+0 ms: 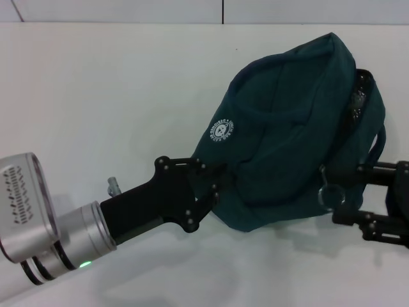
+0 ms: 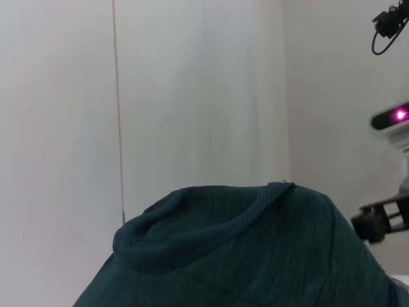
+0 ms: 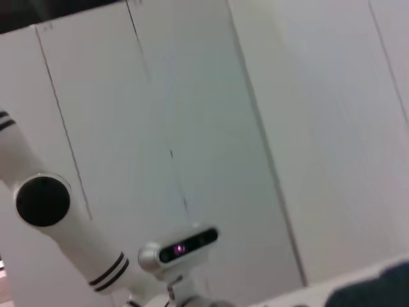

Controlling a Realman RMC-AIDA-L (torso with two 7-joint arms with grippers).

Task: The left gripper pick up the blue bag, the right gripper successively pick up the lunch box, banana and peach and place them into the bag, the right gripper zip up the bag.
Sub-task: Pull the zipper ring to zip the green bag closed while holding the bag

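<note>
Bag: the blue bag (image 1: 287,134) hangs above the table (image 1: 96,96), bulging and still partly open at its upper right; lunch box, banana and peach are not in view, presumably inside
Left gripper: the left gripper (image 1: 214,182) comes in from the lower left, its fingers clamped on the bag's lower left fabric, bearing its weight
Right gripper: the right gripper (image 1: 348,195) sits at the bag's right side, its fingers just beside the pull; whether they pinch anything cannot be told
Zip pull: the metal ring (image 1: 330,194) dangles at the bag's lower right, just off the right fingertips and far from the left ones
Zip line: it appears to run up the right edge, away from the right fingers
Nearer arm: the right
Stage: zipping looks unfinished
</note>
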